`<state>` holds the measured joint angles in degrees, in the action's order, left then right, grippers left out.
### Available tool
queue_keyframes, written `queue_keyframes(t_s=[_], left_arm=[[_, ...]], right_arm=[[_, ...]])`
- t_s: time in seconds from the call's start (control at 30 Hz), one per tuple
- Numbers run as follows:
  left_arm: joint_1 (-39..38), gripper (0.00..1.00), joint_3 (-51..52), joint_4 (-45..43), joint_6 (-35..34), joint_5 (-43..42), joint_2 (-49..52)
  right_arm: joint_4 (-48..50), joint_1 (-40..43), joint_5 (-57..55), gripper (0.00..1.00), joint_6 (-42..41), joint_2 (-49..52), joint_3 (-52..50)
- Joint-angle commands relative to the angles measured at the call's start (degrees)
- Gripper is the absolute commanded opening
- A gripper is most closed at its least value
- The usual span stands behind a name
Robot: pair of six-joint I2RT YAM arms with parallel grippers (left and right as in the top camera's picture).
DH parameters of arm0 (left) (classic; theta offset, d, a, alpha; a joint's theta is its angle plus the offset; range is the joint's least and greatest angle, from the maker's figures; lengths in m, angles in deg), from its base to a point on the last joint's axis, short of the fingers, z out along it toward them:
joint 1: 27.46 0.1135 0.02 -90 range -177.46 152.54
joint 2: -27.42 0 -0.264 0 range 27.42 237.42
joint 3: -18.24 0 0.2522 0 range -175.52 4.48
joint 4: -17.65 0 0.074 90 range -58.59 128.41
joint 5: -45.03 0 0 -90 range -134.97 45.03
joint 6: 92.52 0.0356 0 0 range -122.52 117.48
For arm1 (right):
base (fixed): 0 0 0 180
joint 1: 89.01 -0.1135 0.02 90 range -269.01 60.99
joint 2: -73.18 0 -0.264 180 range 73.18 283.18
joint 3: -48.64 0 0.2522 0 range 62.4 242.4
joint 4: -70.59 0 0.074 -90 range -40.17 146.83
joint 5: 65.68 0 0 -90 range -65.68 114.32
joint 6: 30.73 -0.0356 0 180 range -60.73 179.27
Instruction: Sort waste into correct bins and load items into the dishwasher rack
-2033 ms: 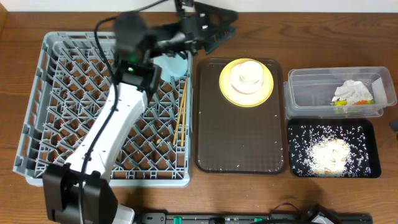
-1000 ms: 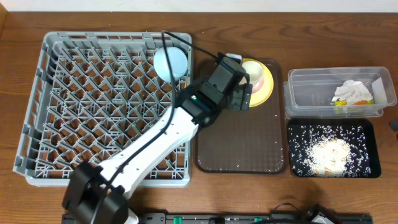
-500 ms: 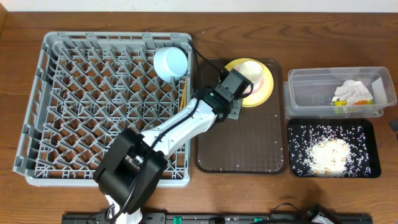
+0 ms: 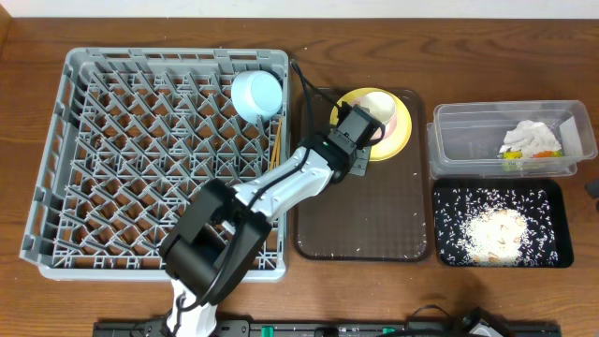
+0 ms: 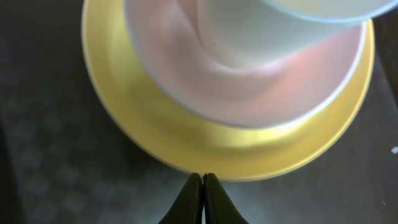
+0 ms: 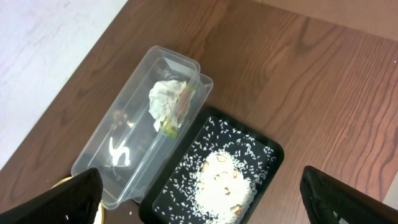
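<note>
left gripper (image 5: 203,182) closed, tips meeting beside the yellow plate (image 5: 205,149).

A dark brown wooden desk (image 4: 487,56) with visible grain fills the overhead view. Beyond its edge, the right wrist view shows a pale whitish surface (image 6: 37,50), perhaps floor. Lighting looks even.

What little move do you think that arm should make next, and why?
Probably open the left tool to take the rim of the yellow plate: its tips are shut right at the rim, and the plate lies flat, carrying a white bowl.
</note>
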<state>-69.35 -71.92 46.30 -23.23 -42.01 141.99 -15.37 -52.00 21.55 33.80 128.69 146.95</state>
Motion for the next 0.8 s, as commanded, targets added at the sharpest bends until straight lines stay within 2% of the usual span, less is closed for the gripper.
queue_keyframes(t_s=[0.0,0.47,0.77], left_arm=[[0.0,0.07,0.2,-1.7,0.5,0.1,1.5],[0.0,0.08,0.2,-3.9,0.5,0.0,4.0],[0.0,0.08,0.2,-0.9,0.5,-1.3,3.8]], right_arm=[[-0.1,0.7,0.0,0.99,-0.6,0.0,0.0],[-0.9,0.7,0.0,0.99,-0.6,0.6,0.0],[-0.9,0.7,0.0,0.99,-0.6,0.7,0.0]])
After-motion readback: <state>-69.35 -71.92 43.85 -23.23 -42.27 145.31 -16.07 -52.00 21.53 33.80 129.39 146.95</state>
